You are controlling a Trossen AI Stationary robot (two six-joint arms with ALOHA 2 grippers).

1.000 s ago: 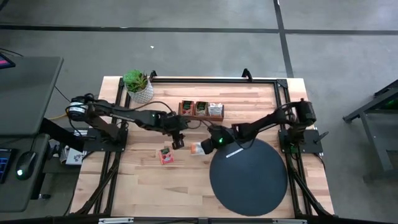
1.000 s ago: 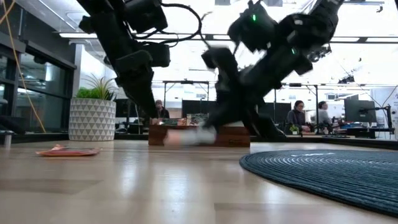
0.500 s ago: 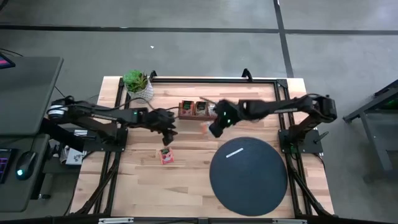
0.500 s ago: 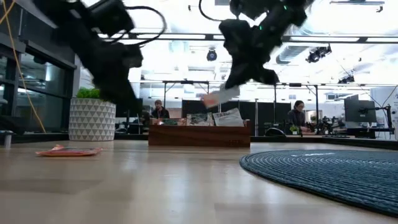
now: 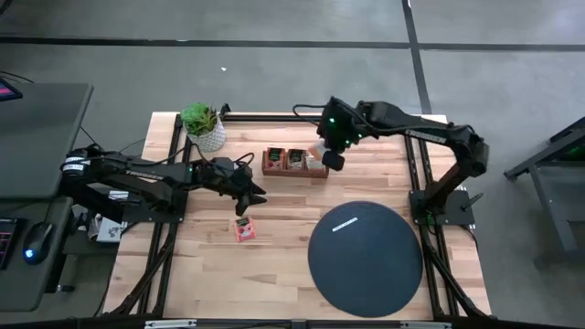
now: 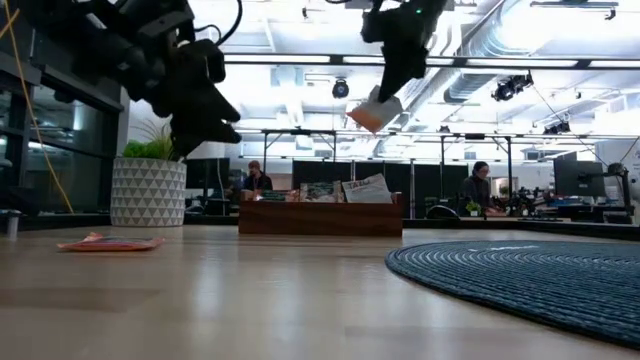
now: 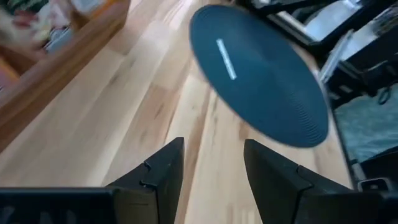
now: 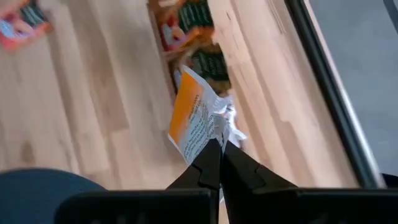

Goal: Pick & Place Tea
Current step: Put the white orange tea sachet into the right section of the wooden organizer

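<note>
My right gripper [image 5: 325, 157] is shut on an orange-and-white tea sachet [image 8: 198, 118] and hangs high over the right end of the brown wooden tray [image 5: 294, 162]. In the low view the sachet [image 6: 368, 112] shows well above the tray [image 6: 320, 217]. More sachets stand in the tray's compartments. A red-orange sachet [image 5: 243, 228] lies flat on the table left of the black disc [image 5: 366, 259]. My left gripper [image 5: 256, 194] is open and empty, raised above the table between the tray and that flat sachet. My right gripper pinches the orange-and-white sachet between its two fingers, at the edge by its crumpled white corner [image 8: 214, 142]. The fingers come from above, pointing down. The sachet is lifted clear and hangs tilted below the fingers [image 6: 385, 85], over the tray's right end.
A potted plant [image 5: 203, 125] stands at the far left corner. The black disc carries a small white strip [image 5: 345, 225]. A black frame [image 5: 311, 117] runs along the far edge. Bare wood [image 5: 265, 274] lies near and left of the disc.
My right gripper has lifted the orange-and-white sachet off the table beside the disc, carried it up and toward the far edge, and now holds it over the tray's right end. My left gripper has risen from the table and drawn slightly left.
</note>
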